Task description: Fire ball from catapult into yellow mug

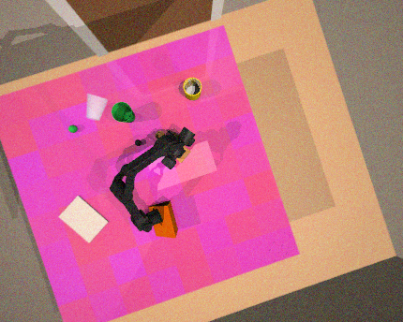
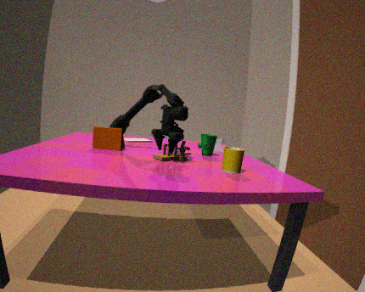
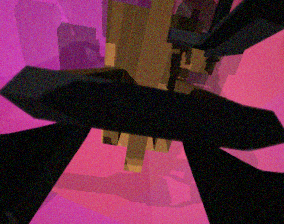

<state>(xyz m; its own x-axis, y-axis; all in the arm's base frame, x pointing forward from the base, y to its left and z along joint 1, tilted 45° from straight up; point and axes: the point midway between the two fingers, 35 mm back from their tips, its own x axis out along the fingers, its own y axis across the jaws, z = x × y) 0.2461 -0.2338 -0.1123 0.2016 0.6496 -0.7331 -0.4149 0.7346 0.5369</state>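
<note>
The tan wooden catapult stands near mid-table, partly hidden by my arm in the top view. My gripper is open and empty, low over the catapult. A dark crossbar spans the wrist view near the fingers and hides part of the wooden frame. The yellow mug stands upright to the catapult's upper right in the top view. A small green ball lies far left of the catapult. Whether a ball sits in the catapult is hidden.
A green cup-shaped object and a whitish cup-shaped object stand beyond the arm. A small dark round thing is beside the arm. An orange block stands by the arm's base. A cream flat rectangle lies left.
</note>
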